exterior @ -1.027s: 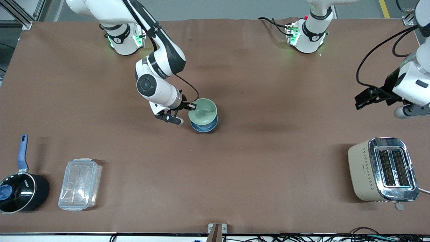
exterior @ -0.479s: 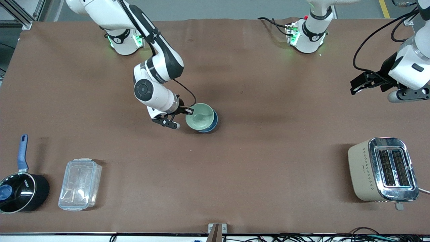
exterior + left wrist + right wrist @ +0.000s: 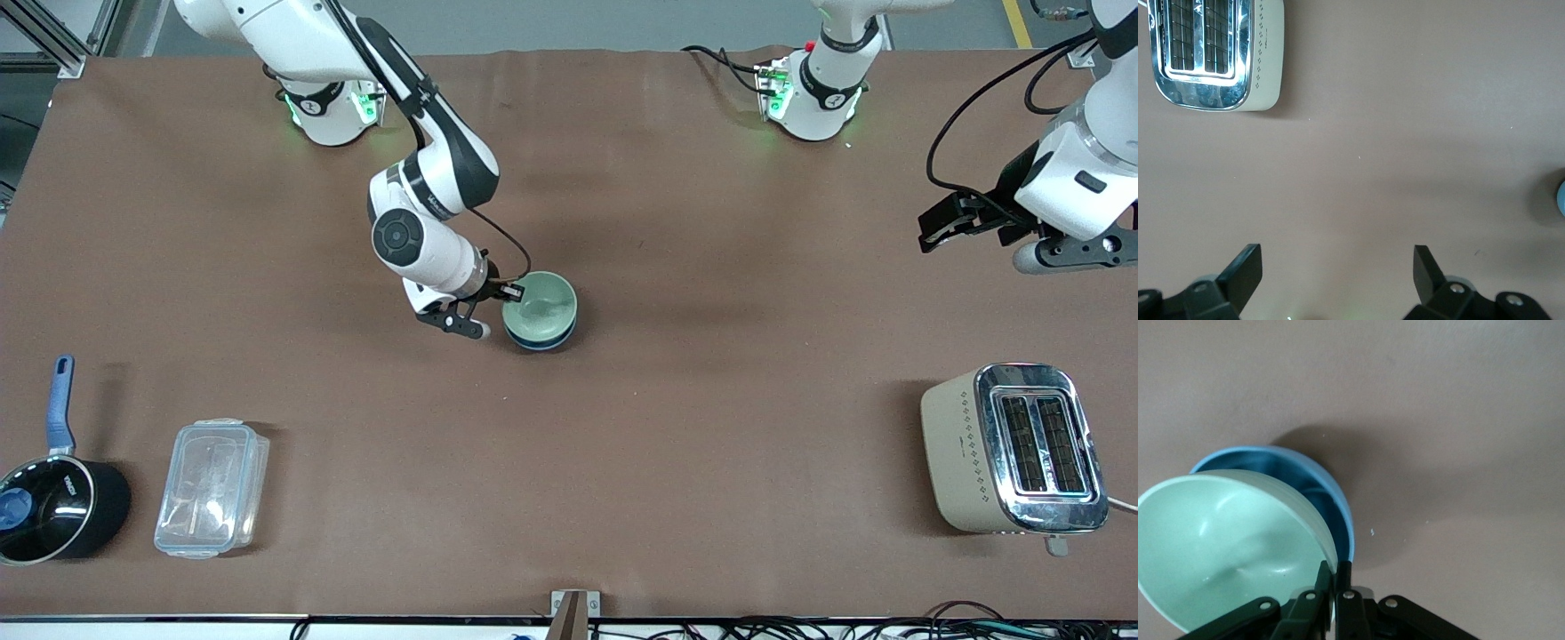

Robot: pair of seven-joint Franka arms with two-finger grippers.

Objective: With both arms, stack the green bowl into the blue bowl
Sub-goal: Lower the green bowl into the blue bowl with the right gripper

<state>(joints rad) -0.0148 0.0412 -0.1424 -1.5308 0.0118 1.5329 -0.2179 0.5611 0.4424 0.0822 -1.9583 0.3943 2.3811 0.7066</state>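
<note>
The pale green bowl (image 3: 540, 307) sits tilted inside the blue bowl (image 3: 544, 343) near the table's middle; only a strip of the blue rim shows under it. My right gripper (image 3: 508, 291) is shut on the green bowl's rim at the side toward the right arm's end. In the right wrist view the fingers (image 3: 1327, 577) pinch the green bowl's (image 3: 1225, 547) wall, with the blue bowl (image 3: 1335, 503) around it. My left gripper (image 3: 933, 233) is open and empty, held in the air over bare table at the left arm's end; it also shows in the left wrist view (image 3: 1338, 257).
A cream and chrome toaster (image 3: 1013, 449) stands at the left arm's end, nearer the front camera; it shows in the left wrist view (image 3: 1211, 53). A black saucepan with a blue handle (image 3: 53, 507) and a clear plastic container (image 3: 212, 487) stand at the right arm's end.
My right gripper has lowered the green bowl down into the blue bowl, which is now almost covered. My left gripper has drawn a little up and toward the robots' side.
</note>
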